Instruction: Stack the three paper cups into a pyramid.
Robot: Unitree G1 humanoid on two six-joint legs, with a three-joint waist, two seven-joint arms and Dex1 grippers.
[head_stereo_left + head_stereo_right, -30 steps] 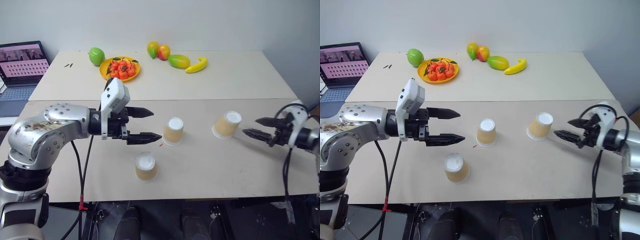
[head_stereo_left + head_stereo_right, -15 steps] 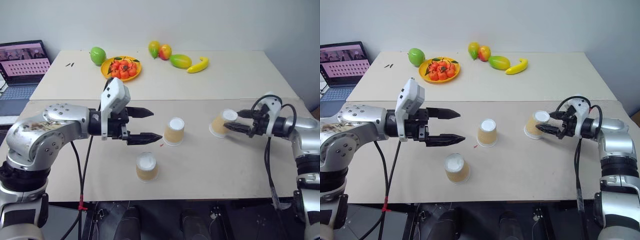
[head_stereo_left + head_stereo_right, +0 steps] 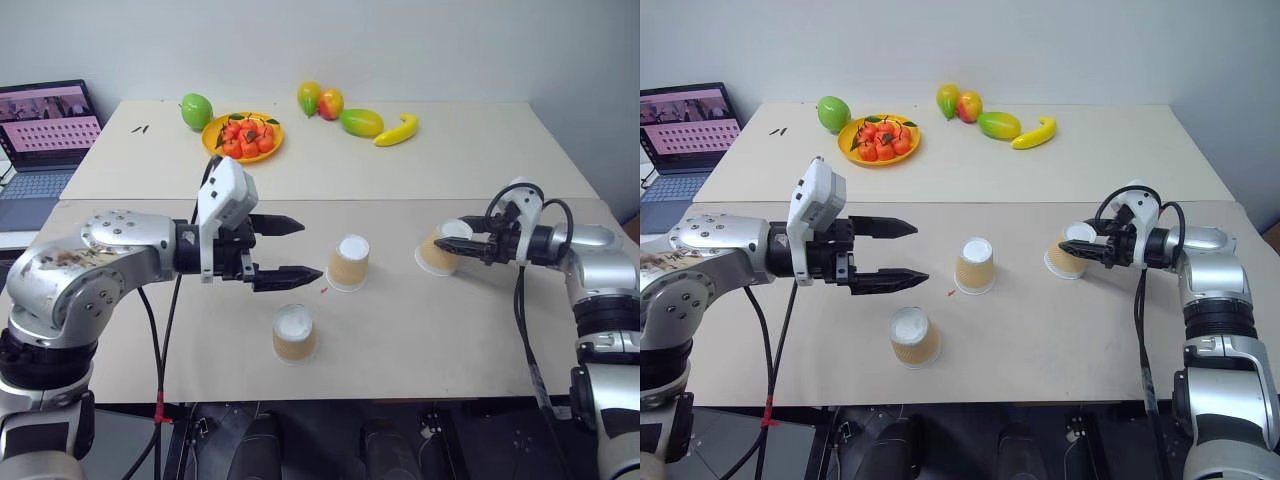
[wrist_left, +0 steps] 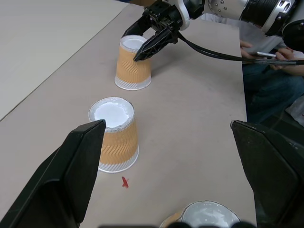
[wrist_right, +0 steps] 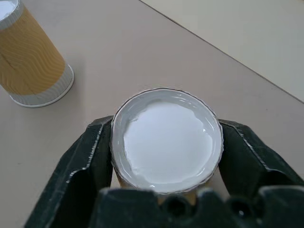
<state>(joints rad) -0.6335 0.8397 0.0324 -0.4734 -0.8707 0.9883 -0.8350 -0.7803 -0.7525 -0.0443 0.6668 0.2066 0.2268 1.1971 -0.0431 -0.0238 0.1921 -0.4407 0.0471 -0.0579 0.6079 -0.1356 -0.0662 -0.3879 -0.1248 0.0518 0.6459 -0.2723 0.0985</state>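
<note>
Now the right gripper [image 5: 161,190] clamps its jaws around the right-hand paper cup [image 3: 440,250] near its white base, presumably to carry it toward the two upturned cups [image 3: 348,262] [image 3: 293,333], while the left gripper [image 3: 285,248] hovers with jaws wide open above the tabletop [image 3: 450,340].

Left gripper [image 3: 288,249] was held level, its fingers spread wide. Right gripper [image 5: 166,156] had both fingers clamped against a paper cup [image 5: 166,140].

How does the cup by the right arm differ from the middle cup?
The right cup stands on the table with the right gripper closed on it, jaws at either side of its top end; the middle cup stands flat and untouched. The right cup is nearer the table's right edge; the middle cup is nearer the left gripper. Both are base-up, tan and ribbed.
</note>
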